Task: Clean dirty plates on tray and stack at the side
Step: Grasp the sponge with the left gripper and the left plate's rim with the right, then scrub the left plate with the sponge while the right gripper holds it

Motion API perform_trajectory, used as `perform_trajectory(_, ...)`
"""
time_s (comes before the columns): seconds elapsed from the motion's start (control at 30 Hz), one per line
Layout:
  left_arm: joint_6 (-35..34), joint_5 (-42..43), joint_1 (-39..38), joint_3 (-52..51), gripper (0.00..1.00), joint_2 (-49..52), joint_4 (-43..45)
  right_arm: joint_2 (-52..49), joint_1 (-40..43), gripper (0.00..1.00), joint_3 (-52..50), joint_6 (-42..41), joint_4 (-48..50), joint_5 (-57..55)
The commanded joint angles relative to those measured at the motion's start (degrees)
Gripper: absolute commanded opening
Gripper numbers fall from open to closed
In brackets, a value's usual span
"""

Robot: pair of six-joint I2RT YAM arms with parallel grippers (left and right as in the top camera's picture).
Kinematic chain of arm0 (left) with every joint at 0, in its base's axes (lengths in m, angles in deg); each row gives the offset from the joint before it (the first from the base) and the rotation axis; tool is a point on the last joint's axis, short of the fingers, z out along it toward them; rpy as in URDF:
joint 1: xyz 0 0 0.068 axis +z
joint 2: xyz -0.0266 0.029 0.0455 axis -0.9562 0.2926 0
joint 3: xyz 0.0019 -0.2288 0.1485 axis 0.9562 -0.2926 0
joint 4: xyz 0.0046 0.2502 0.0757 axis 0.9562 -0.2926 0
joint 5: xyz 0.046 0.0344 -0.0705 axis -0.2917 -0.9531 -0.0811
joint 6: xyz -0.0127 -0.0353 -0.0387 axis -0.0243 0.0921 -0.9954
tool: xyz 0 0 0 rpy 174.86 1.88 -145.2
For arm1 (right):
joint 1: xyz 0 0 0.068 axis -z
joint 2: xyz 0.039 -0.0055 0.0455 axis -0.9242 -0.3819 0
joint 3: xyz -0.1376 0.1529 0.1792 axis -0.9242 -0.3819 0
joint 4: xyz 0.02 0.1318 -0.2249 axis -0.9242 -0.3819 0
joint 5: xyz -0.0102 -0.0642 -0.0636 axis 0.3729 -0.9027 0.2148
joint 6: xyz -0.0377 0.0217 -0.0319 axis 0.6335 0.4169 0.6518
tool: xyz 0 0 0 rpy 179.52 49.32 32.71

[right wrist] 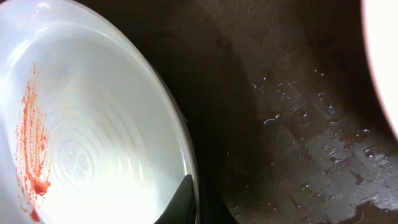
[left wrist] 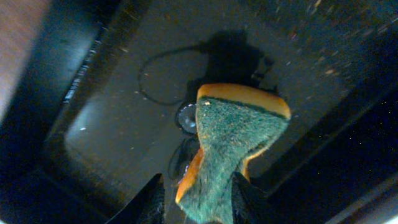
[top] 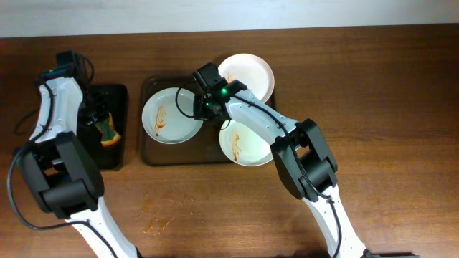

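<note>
Showing the worktable from above, the overhead view has the tray at centre with three plates on or over it. The first plate, marked by an orange-red streak, lies inside the tray at the end nearest the small black tray. The second plate overlaps the far corner of the tray, and the third plate, also streaked, overlaps the near corner on the same side.

The right gripper is set at the inner rim of the first plate. In the right wrist view the right gripper is seen closed upon that rim, one finger inside the first plate and one outside, above the wet tray floor.

The left gripper is held over the small black tray. In the left wrist view the left gripper is seen clamped on the sponge, whose green scouring face is pinched narrow between the fingers above the small black tray.
</note>
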Motion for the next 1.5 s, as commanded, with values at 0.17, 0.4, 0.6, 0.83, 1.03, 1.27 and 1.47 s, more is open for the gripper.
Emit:
perform_trajectory(0.17,9.81,6.03,0.35,-0.68,0.33,3.67,2.01,-1.09,0.5,0.04,0.55,0.35,-0.24,-0.31)
perform_trajectory(0.4,9.77,5.97,0.35,-2.34,0.38,3.82,2.45,-1.09,1.18,0.04,0.55,0.76,-0.22,1.2)
perform_trajectory(0.6,8.98,5.99,0.35,-6.97,0.04,3.89,6.56,-1.09,1.14,0.04,0.55,0.79,-0.24,1.22)
perform_trajectory(0.83,11.72,9.25,-0.33,2.14,0.01,1.57,1.11,-1.03,1.22,0.04,0.55,0.79,0.87,4.63)
perform_trajectory(1.03,19.74,13.09,-3.28,3.32,0.01,-1.42,1.01,-1.03,3.04,0.04,0.55,1.79,0.83,8.07)
perform_trajectory(1.27,29.77,18.64,-14.23,2.67,0.01,-0.48,7.63,-1.03,3.39,0.04,0.55,2.95,0.83,10.54)
perform_trajectory(1.47,24.55,12.41,-17.0,-0.63,0.01,4.02,9.53,-1.03,3.39,0.04,0.55,2.97,0.83,10.86)
